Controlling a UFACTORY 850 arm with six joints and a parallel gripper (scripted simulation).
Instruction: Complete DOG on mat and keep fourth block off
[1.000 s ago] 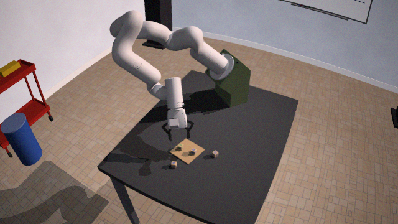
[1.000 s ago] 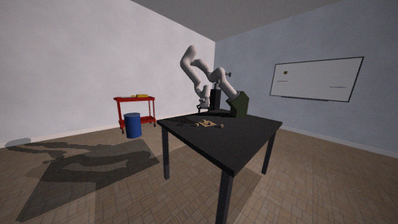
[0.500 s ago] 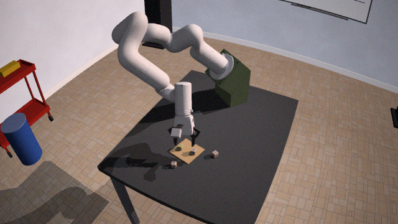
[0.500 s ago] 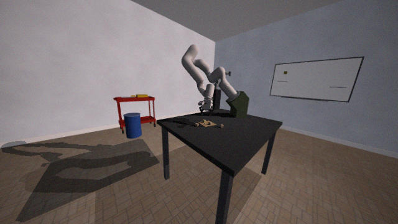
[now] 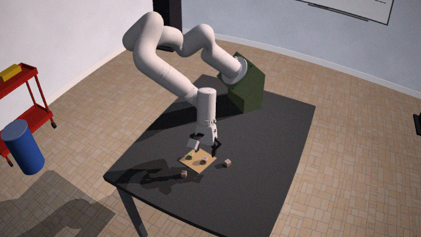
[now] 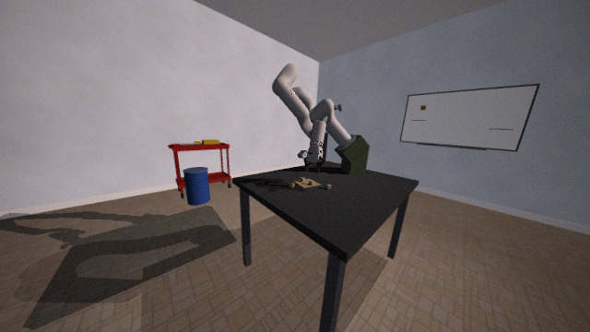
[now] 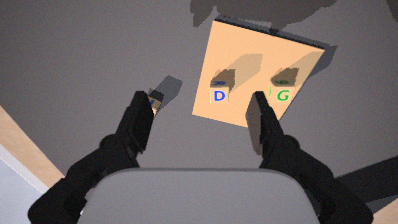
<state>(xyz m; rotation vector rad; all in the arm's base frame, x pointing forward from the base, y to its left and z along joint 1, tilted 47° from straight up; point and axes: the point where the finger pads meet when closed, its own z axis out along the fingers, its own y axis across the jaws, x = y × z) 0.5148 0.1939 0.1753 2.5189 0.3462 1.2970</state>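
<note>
A tan mat point(image 5: 197, 168) point(image 7: 250, 45) point(image 6: 300, 185) lies on the black table point(image 5: 263, 158). Two wooden blocks sit flat on it, letters up. One bears a blue D point(image 7: 219, 95) point(image 5: 204, 158) and one a green G point(image 7: 283, 95) point(image 5: 191, 153), with a gap between them. A third block point(image 5: 227, 162) point(image 7: 154, 99) point(image 6: 328, 186) lies off the mat on the D side; the left finger half hides it in the wrist view. A fourth block point(image 5: 183, 174) point(image 6: 291, 185) lies off the mat beyond its far edge. My gripper point(image 5: 206, 146) point(image 7: 199, 102) point(image 6: 314, 163) is open and empty, hovering above the mat's near edge.
The arm's green base point(image 5: 248, 87) stands at the back of the table. A red cart point(image 5: 20, 95) and a blue barrel point(image 5: 22, 146) stand on the floor to the side, well away from the table.
</note>
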